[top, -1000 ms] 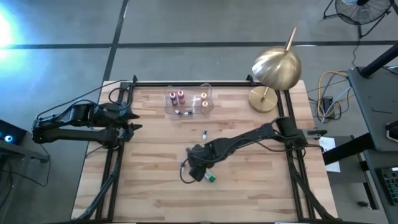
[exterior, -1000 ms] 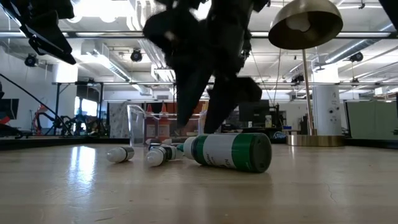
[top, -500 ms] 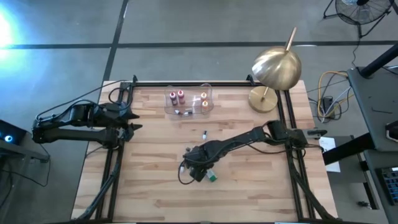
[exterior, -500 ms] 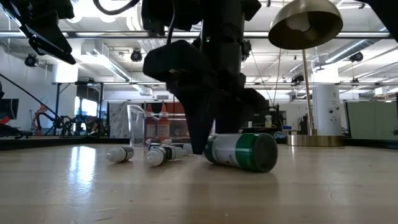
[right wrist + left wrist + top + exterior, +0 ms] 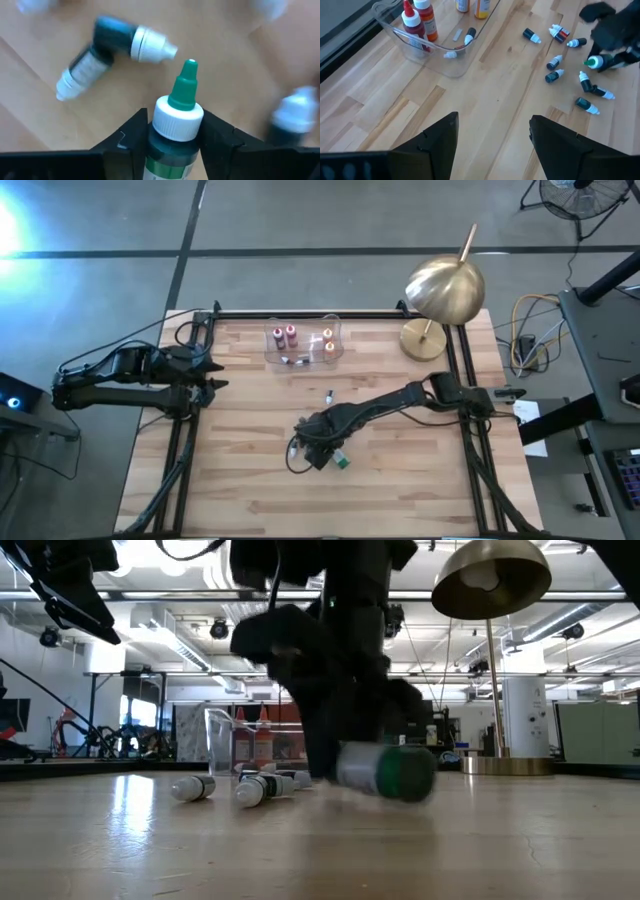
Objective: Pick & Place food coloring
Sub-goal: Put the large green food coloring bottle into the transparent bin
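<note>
A green food coloring bottle (image 5: 176, 107) with a white collar and green tip lies low over the wood in the middle of the table (image 5: 341, 461). My right gripper (image 5: 174, 136) is shut on it (image 5: 385, 772). Several other small dropper bottles (image 5: 555, 75) lie on their sides around it. Red and orange bottles (image 5: 422, 22) stand in the clear tray (image 5: 305, 343) at the far middle. My left gripper (image 5: 492, 145) is open and empty at the table's left edge (image 5: 213, 370). My right gripper pinches the green bottle's body just below the white collar (image 5: 165, 145) between its two fingers (image 5: 127, 140). The fingers come from above, pointing down, across the bottle. The bottle lies about level, its tip pointing away from the wrist camera, blurred just above the wood.
A brass dome lamp (image 5: 442, 292) stands at the far right corner. Dark bottles with white caps (image 5: 125, 42) lie close beyond the held bottle. Two more small bottles (image 5: 192, 787) lie left of it in the low view. One bottle (image 5: 328, 395) lies between gripper and tray.
My right gripper has come down onto the green bottle in the middle of the table. The bottle has shifted a little toward the table's right edge and now sits slightly higher over the wood than before.
</note>
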Controlling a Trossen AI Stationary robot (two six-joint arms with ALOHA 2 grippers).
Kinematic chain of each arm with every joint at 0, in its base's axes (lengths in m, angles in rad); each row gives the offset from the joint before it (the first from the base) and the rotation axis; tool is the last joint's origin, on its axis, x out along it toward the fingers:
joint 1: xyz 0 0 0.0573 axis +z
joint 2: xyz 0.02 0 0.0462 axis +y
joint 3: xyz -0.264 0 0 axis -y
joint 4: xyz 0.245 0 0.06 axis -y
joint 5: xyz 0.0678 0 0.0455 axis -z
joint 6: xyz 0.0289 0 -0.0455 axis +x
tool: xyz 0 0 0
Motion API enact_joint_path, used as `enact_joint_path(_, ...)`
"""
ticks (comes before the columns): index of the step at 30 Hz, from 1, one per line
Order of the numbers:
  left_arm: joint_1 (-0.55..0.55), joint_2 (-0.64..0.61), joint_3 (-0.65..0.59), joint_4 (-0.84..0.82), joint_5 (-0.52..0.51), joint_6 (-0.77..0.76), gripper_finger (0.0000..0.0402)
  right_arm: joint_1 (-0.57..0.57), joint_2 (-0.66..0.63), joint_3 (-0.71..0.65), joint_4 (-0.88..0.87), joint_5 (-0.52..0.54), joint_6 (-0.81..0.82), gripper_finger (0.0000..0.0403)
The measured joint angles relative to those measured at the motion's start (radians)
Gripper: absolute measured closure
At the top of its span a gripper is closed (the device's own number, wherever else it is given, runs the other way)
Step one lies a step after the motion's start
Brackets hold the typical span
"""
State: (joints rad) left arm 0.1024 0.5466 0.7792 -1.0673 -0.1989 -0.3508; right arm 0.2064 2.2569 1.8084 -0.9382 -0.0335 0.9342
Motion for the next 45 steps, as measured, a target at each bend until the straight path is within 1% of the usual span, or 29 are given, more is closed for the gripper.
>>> enact_joint_path(1,0.000,0.000,0.000,0.000,0.000,0.000,0.0184,-0.003,-0.018,0.000,0.002,0.036,0.004,0.0276)
enact_joint_path(3,0.000,0.000,0.000,0.000,0.000,0.000,0.0184,-0.006,-0.065,0.002,0.008,0.144,0.005,0.0276)
enact_joint_path(5,0.000,0.000,0.000,-0.001,0.000,0.000,0.0184,-0.002,-0.115,0.004,0.019,0.309,0.024,0.0276)
enact_joint_path(6,0.000,0.000,0.000,-0.001,0.000,0.000,0.0184,0.007,-0.140,0.004,0.018,0.424,0.045,0.0276)
enact_joint_path(7,0.000,0.000,0.000,-0.002,0.000,-0.001,0.0184,0.020,-0.162,0.003,0.017,0.569,0.075,0.0276)
enact_joint_path(10,0.000,0.000,0.000,-0.006,0.000,-0.002,0.0184,0.074,-0.225,-0.011,0.000,1.051,0.258,0.0276)
enact_joint_path(11,0.000,-0.001,0.000,-0.006,0.000,-0.002,0.0184,0.086,-0.237,-0.024,0.001,1.176,0.314,0.0276)
enact_joint_path(12,0.000,-0.001,0.000,-0.006,0.000,-0.002,0.0184,0.093,-0.243,-0.039,0.002,1.260,0.357,0.0276)
enact_joint_path(13,0.000,-0.001,0.000,-0.006,0.000,-0.002,0.0184,0.096,-0.243,-0.054,0.001,1.287,0.380,0.0273)
enact_joint_path(14,0.000,-0.001,0.000,-0.006,0.000,-0.002,0.0184,0.095,-0.233,-0.068,0.000,1.277,0.394,0.0268)
enact_joint_path(16,0.000,-0.001,0.000,-0.006,0.000,0.004,0.0184,0.085,-0.207,-0.092,-0.001,1.223,0.426,0.0260)
enact_joint_path(18,0.000,-0.001,0.000,-0.007,0.000,0.010,0.0184,0.078,-0.188,-0.106,-0.002,1.177,0.504,0.0259)
enact_joint_path(21,0.000,-0.001,0.000,-0.007,0.000,0.012,0.0184,0.072,-0.179,-0.113,0.010,1.188,0.618,0.0270)
enact_joint_path(23,0.000,-0.001,0.000,-0.007,0.000,0.012,0.0184,0.062,-0.160,-0.114,0.035,1.208,0.627,0.0275)
enact_joint_path(25,0.000,-0.001,0.000,-0.007,0.000,0.011,0.0184,0.042,-0.139,-0.116,0.107,1.204,0.542,0.0273)
enact_joint_path(28,0.000,-0.001,0.000,-0.007,0.000,0.012,0.0184,0.018,-0.127,-0.115,0.281,1.174,0.302,0.0262)
enact_joint_path(30,0.000,-0.001,0.000,-0.007,0.000,0.011,0.0184,0.004,-0.114,-0.114,0.413,1.124,0.137,0.0258)
enact_joint_path(33,0.000,-0.001,0.000,-0.011,0.000,0.008,0.0184,-0.015,-0.088,-0.117,0.560,1.092,-0.022,0.0261)
enact_joint_path(35,0.000,-0.001,0.000,-0.014,0.000,0.001,0.0184,-0.035,-0.076,-0.117,0.609,1.098,-0.060,0.0264)
enact_joint_path(38,0.000,-0.001,0.000,-0.014,0.000,-0.002,0.0184,-0.064,-0.064,-0.116,0.612,1.099,-0.068,0.0263)
enact_joint_path(41,0.000,-0.001,0.000,-0.022,0.000,-0.007,0.0184,-0.082,-0.039,-0.120,0.606,1.062,-0.070,0.0257)
enact_joint_path(45,0.000,-0.001,0.000,-0.038,0.000,-0.011,0.0184,-0.093,-0.011,-0.120,0.645,1.021,-0.071,0.0255)
